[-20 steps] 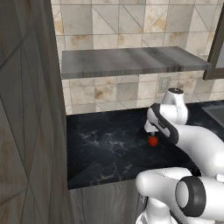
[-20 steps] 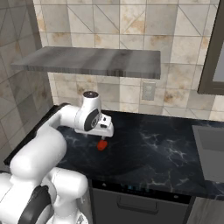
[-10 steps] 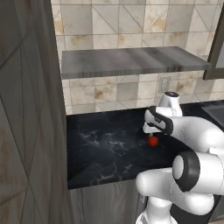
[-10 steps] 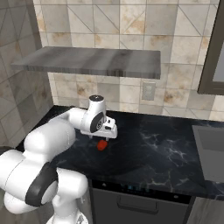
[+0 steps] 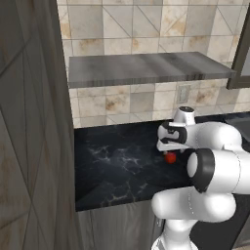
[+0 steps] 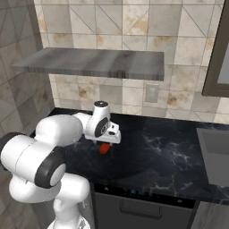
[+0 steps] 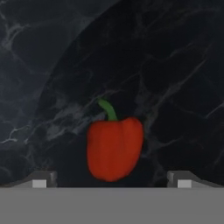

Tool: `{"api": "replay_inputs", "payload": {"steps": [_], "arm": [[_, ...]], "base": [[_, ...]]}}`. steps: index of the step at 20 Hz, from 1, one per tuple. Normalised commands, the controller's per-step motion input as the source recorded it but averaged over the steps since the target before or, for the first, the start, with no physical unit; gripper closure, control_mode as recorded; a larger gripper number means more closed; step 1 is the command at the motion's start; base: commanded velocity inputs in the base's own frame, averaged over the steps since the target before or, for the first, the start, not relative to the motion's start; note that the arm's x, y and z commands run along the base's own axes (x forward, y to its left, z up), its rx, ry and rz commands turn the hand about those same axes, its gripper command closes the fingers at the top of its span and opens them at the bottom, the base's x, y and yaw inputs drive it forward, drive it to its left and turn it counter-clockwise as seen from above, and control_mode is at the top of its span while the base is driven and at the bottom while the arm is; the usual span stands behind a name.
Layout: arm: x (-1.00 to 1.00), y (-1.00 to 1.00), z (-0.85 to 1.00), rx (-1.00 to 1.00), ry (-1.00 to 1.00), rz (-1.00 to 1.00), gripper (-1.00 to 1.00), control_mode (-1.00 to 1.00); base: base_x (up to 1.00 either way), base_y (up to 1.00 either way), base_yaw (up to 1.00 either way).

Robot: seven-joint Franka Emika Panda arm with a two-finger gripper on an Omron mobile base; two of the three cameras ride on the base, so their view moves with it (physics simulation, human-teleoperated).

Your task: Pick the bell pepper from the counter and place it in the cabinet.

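Left base view: red bell pepper [image 5: 170, 157] sits center-right of frame on the black veined surface [image 5: 117, 166], just below the white hand. The fingers [image 5: 169, 151] hang right above the pepper; can't tell from here whether they touch it. Grey wood-grain cabinet [image 5: 146, 68] slab runs across the upper middle, against the tiled wall [image 5: 122, 24]. Wall outlet [image 5: 183, 93] just under the slab, right of center. Tall brownish panel [image 5: 29, 136] takes the left side.

Right base view: pepper [image 6: 104, 149] left of center on the surface [image 6: 170, 156], directly under the hand, fingers [image 6: 106, 142] above it. Cabinet [image 6: 94, 63] slab upper left to center. Outlet [image 6: 152, 93] below its right end. Grey sink edge [image 6: 214, 152] at far right, well apart from the pepper.

Hand view: pepper [image 7: 114, 148] at lower center, green stem pointing toward upper left, lying on the dark surface [image 7: 166, 65]. Two finger tips [image 7: 41, 179] at the bottom corners, spread wide, one each side of the pepper, neither touching it.
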Motion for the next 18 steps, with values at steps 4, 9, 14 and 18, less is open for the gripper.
{"api": "replay_inputs", "payload": {"steps": [4,9,14,18], "arm": [[0.1,0.0,-0.27,0.0,0.01,0.0,-1.0,-1.0],[0.0,0.0,-0.27,0.0,0.0,0.0,-1.0,-1.0],[0.0,0.0,-0.28,0.0,0.01,0.0,-1.0,-1.0],[0.0,0.0,-0.28,0.0,0.0,0.0,-1.0,-1.0]], "base": [[0.0,0.0,0.0],[0.0,0.0,0.0],[0.0,0.0,0.0],[0.0,0.0,0.0]]}}
